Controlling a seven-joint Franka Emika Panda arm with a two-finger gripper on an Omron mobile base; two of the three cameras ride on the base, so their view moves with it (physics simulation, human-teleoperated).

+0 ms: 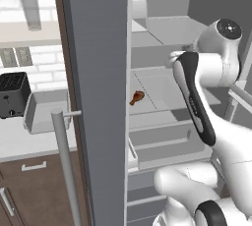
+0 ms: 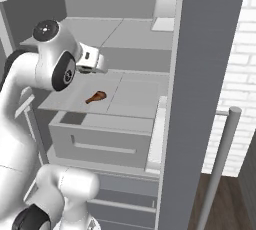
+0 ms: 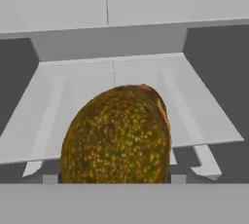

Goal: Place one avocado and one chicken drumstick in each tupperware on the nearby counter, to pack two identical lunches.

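An olive-brown speckled avocado (image 3: pixel 116 135) sits right in front of the hand camera, hanging above a fridge shelf (image 3: pixel 194 106). My gripper (image 2: pixel 100 64) is shut on it inside the open fridge, and the fruit hides my fingertips. One reddish-brown chicken drumstick (image 1: pixel 137 97) (image 2: pixel 96 96) lies on the middle fridge shelf, below and just beside my hand. A light-grey tupperware (image 1: pixel 44 112) stands on the off-white counter (image 1: pixel 19 141) at the left, beyond the fridge door.
The open grey fridge door (image 1: pixel 96 97) (image 2: pixel 200 99) with its long bar handle (image 1: pixel 64 161) stands between the fridge interior and the counter. A black toaster (image 1: pixel 12 95) sits left of the tupperware. A grey drawer (image 2: pixel 95 139) lies under the shelf.
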